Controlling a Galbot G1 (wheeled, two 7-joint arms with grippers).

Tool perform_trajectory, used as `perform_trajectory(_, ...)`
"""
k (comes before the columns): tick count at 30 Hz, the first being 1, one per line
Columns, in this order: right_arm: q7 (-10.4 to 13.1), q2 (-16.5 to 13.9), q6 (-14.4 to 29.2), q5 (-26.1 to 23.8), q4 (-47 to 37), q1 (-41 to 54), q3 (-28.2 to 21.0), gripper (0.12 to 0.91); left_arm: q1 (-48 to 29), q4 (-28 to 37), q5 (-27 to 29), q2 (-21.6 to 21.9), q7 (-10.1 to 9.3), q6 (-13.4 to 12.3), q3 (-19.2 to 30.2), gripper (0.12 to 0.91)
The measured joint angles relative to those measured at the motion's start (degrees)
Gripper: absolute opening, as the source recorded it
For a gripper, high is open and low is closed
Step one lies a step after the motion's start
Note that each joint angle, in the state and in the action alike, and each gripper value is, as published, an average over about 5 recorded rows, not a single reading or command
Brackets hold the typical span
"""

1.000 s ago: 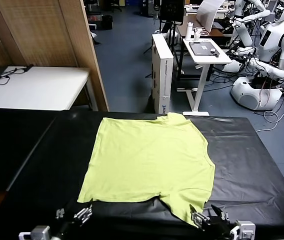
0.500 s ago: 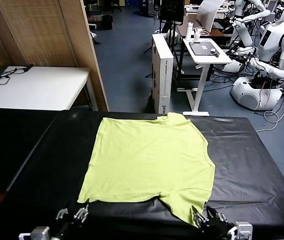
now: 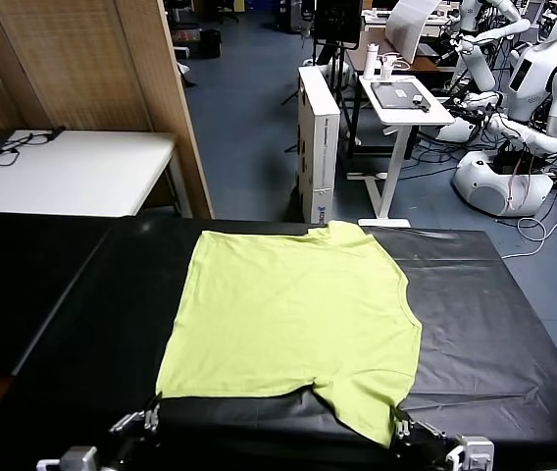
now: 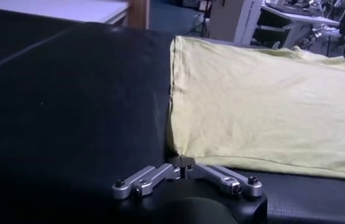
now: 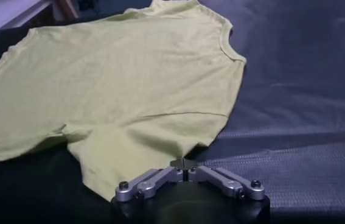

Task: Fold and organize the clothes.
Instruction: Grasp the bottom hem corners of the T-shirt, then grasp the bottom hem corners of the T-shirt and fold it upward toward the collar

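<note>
even indoor light, soft shadows, faint sheen on black table (image 3: 475, 334), wrist views slightly soft

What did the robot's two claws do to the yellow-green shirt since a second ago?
Both closed. The left gripper pinched shut on the near left corner of the T-shirt, and the right gripper shut on the edge of the near sleeve. The left corner stayed about where it was. The rest of the shirt lies flat on the black table as before.

lime yellow-green t-shirt (image 3: 293, 314) lies spread flat on the black table, near corners pinched.
</note>
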Motion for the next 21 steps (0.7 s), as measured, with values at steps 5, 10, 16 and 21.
perform_trajectory(5, 0.5, 0.1, -0.2, 0.1, 2.2, -2.2, 0.3, 0.14, 3.5, -1.9, 0.1, 0.3, 0.38, -1.7, -1.6, 0.147)
perform_trajectory(10, 0.8, 0.2, 0.5, 0.8, 3.8, -2.9, 0.7, 0.14, 6.1, -3.0, -0.3, -0.2, 0.91, -3.1, -3.3, 0.147)
perform_trajectory(16, -0.9, 0.1, 4.5, 1.5, 3.5, -0.5, 1.7, 0.14, 6.1, -4.2, -1.9, -1.2, 1.32, -4.5, -3.7, 0.147)
perform_trajectory(21, -2.8, -0.3, 6.5, 1.9, 1.2, 4.5, 1.4, 0.14, 3.3, -4.2, -3.8, -2.7, 2.48, -6.0, -2.8, 0.147)
